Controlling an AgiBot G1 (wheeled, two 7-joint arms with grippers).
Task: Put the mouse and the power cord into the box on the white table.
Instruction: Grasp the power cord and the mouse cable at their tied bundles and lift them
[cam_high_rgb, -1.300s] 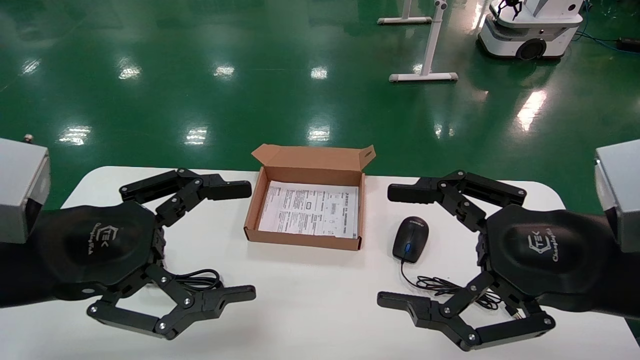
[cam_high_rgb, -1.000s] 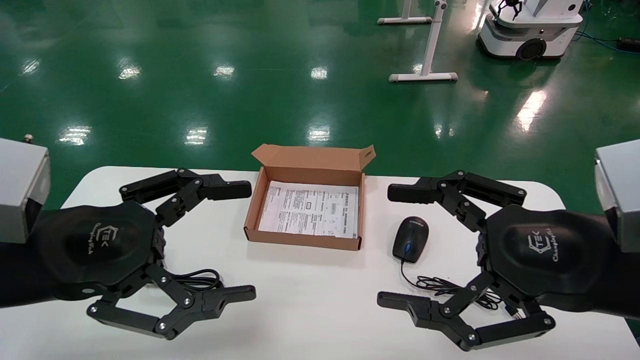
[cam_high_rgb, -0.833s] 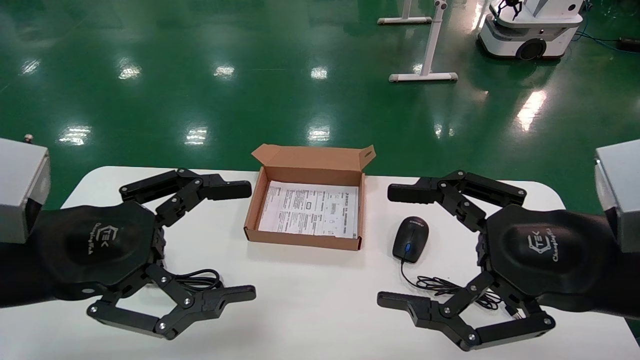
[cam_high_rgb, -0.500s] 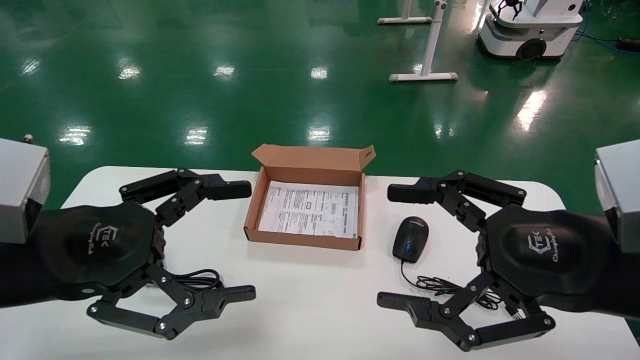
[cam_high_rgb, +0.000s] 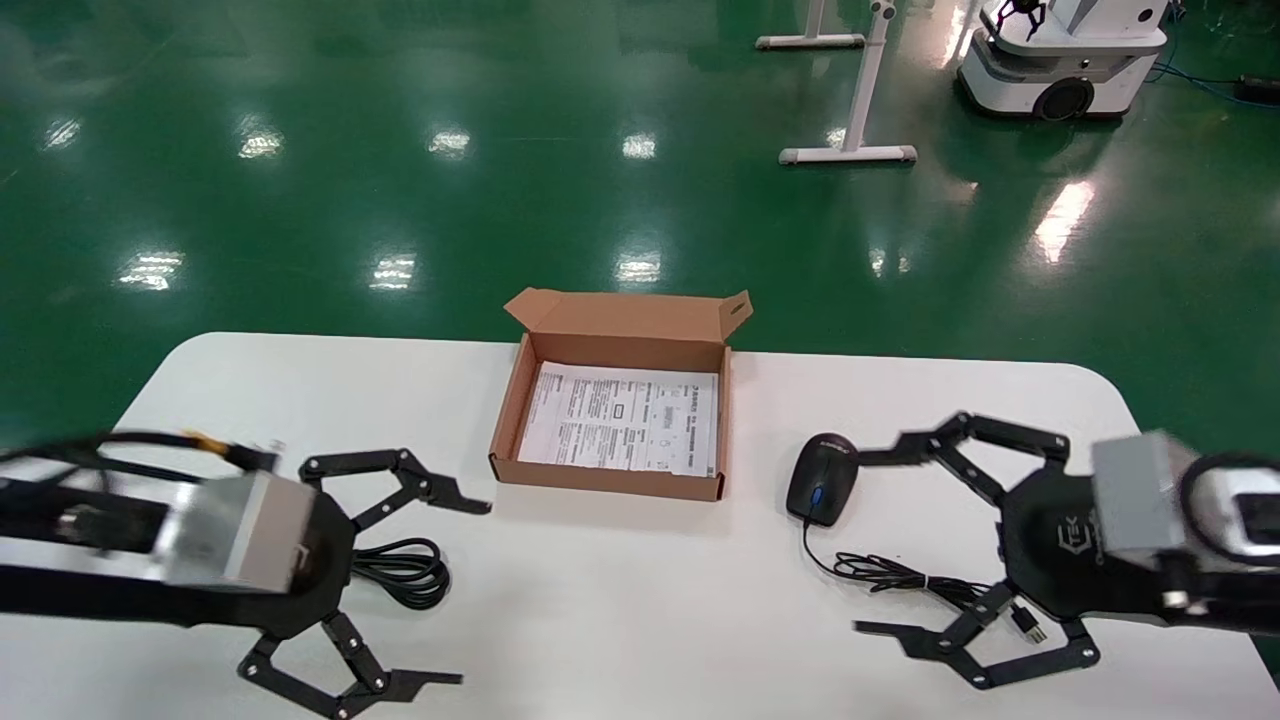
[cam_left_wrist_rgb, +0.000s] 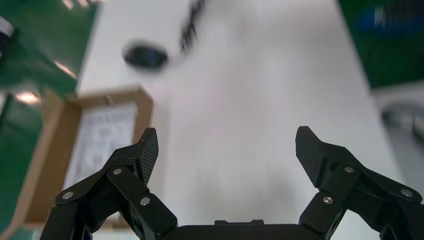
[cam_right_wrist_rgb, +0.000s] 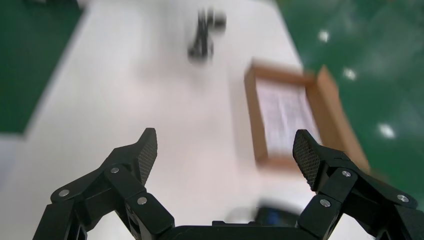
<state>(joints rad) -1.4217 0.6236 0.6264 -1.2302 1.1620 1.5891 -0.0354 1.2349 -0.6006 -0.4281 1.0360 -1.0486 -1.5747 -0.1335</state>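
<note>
The open brown box (cam_high_rgb: 506, 415) with its white printed sheet stands at the far middle of the white table (cam_high_rgb: 640, 610). To its right lies the black mouse (cam_high_rgb: 822, 478), its thin wire (cam_high_rgb: 900, 578) trailing toward the near edge. The coiled power cord (cam_high_rgb: 400, 572) lies at the near left. My left gripper (cam_high_rgb: 465, 592) is open high over the table, apart from the cord. My right gripper (cam_high_rgb: 868, 543) is open just right of the mouse, its far fingertip (cam_high_rgb: 875, 458) well above the mouse's level. Both wrist views show open jaws (cam_left_wrist_rgb: 226, 147) (cam_right_wrist_rgb: 225, 150) with nothing between them; the mouse (cam_right_wrist_rgb: 282, 216) appears blurred.
Beyond the table is green floor with a white stand's feet (cam_high_rgb: 848, 153) and a white wheeled robot base (cam_high_rgb: 1060, 60) at the far right. The table's rounded corners lie near both arms.
Both arms have dropped lower toward the table and turned. Both grippers are still high over the table, above the level of the power cord and the mouse. Both stay open; the objects have not moved.
</note>
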